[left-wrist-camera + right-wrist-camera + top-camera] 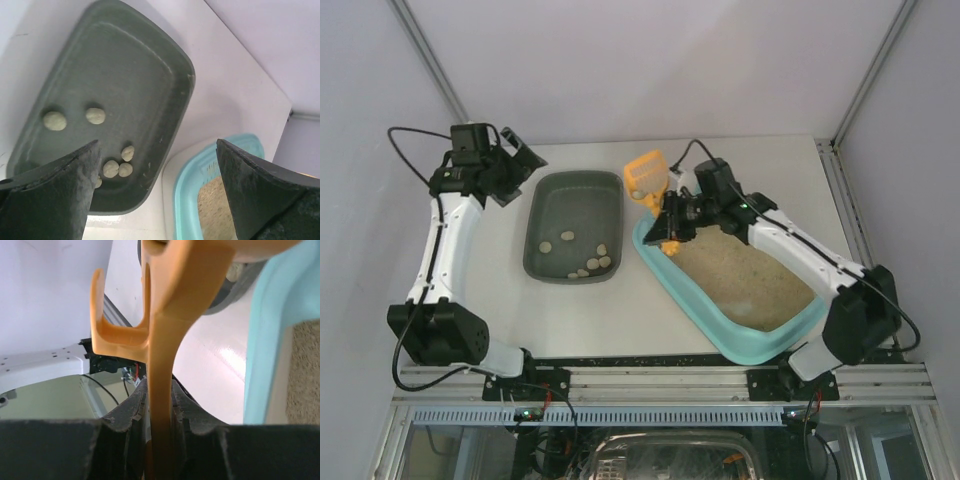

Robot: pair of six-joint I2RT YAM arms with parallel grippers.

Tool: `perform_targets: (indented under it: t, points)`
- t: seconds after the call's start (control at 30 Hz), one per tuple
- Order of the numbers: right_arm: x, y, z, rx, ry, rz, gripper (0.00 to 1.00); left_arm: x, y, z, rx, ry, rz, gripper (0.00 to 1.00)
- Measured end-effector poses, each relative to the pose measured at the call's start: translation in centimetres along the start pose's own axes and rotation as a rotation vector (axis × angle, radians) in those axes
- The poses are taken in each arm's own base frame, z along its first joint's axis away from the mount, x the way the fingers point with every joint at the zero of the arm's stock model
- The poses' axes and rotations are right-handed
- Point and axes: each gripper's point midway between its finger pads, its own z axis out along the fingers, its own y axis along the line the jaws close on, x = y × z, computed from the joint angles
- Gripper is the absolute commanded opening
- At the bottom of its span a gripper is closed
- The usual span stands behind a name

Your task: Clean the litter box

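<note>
Table (610, 320) with litter box (752, 346), pale walls (650, 60)

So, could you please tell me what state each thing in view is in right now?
Light-teal rectangular plastic litter box: holds beige sandy litter.
Dark grey-green plastic tub: upright, several pale round clumps inside.
Orange slotted plastic scoop: gripped by its handle, head near the tub's far corner.
Left hand: open, empty.
Right hand: shut on the scoop.

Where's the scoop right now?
Top view: the right gripper holds the orange scoop, its head just beyond the litter box, right of the grey tub.
</note>
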Motion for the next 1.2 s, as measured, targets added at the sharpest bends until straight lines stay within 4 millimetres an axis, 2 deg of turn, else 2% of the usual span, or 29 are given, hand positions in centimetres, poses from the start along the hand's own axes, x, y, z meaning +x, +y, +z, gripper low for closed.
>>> perform_targets:
  t: [0.1,0.23,0.33,0.4,0.5,0.57,0.73,0.9,1.03,1.2]
  points:
    - [0.1,0.6,2.8,0.034,0.077,-0.036,0.00,-1.2,1.7,-0.9,-0.031,-0.038,-0.075,1.00]
    - [0.0,0.4,6.9,0.121,0.170,-0.131,0.00,-0.7,3.7,-1.9,-0.042,-0.041,-0.140,1.00]
    - [0.2,-0.2,9.8,0.198,0.223,-0.220,0.00,-0.6,4.4,-2.2,-0.029,-0.029,-0.172,1.00]
    - [0.8,-1.1,10.8,0.247,0.249,-0.249,0.00,-0.7,4.5,-2.1,-0.005,-0.030,-0.186,1.00]
    - [2.5,-3.1,11.3,0.364,0.299,-0.297,0.00,-0.7,4.3,-2.1,0.032,-0.024,-0.196,1.00]
    - [3.1,-4.5,11.4,0.449,0.312,-0.340,0.00,-0.7,3.7,-2.2,0.076,-0.019,-0.188,1.00]
    - [3.5,-6.4,10.8,0.636,0.306,-0.485,0.00,-0.3,0.3,-2.5,0.291,0.027,-0.154,1.00]
    - [3.2,-6.2,10.7,0.753,0.267,-0.647,0.00,0.0,-2.9,-3.1,0.499,0.068,-0.159,1.00]
    - [3.3,-6.3,10.7,0.828,0.255,-0.749,0.00,-0.9,-5.2,-4.2,0.626,0.069,-0.157,1.00]
    - [3.8,-6.9,11.3,0.897,0.263,-0.832,0.00,-1.5,-6.7,-5.0,0.733,0.074,-0.193,1.00]
